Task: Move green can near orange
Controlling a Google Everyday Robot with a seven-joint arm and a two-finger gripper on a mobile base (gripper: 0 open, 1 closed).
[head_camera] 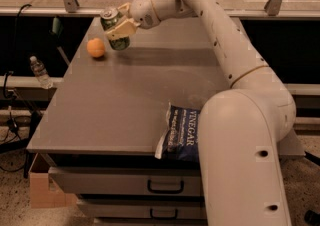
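The white arm [227,40] rises from its thick lower segment at the near right, bends at the elbow and stretches away to the far left. At its tip the gripper [118,29] hangs tilted in the air, its fingers clamped round the green can [120,44]

At the far left of the table [125,100], the gripper [118,29] clasping the green can [120,45] hides its middle, the arm [240,160] covers the right edge of the vinegar bag [180,132], and the lowest drawer [145,213] is cut off.

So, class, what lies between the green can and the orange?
Bare tabletop, per the camera view; the gripper holds the green can beside the orange.
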